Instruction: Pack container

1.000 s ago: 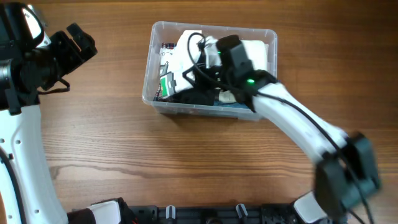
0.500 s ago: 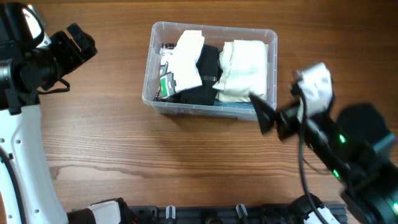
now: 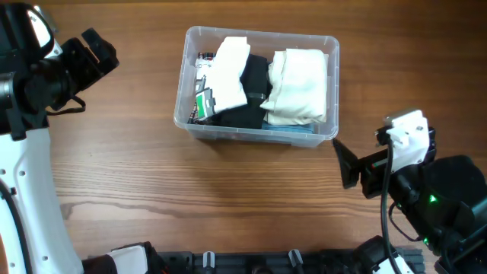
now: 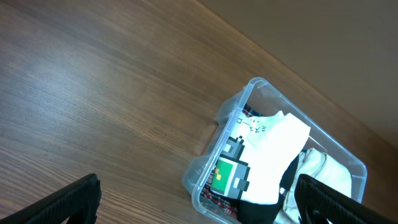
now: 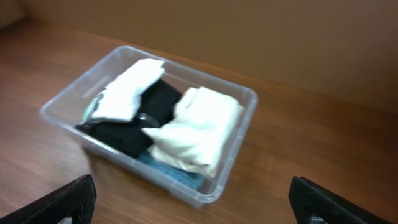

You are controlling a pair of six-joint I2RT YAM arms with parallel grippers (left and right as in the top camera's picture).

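Clear rect. plastic container, soft folded cloth

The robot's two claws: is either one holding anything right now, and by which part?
Nothing is held. The left gripper and right gripper are both open and empty, apart from the container.

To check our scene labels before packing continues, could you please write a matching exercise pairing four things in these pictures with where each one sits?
Things:
1. cream folded cloth
2. white folded cloth with a green print
3. black folded garment
4. right gripper

Places (overhead view):
A. outside the clear rectangular plastic container, off its near right corner
B. in the container's middle, between the two pale cloths
C. at the container's right end
D. at the container's left end

Pairs: 1-C, 2-D, 3-B, 4-A
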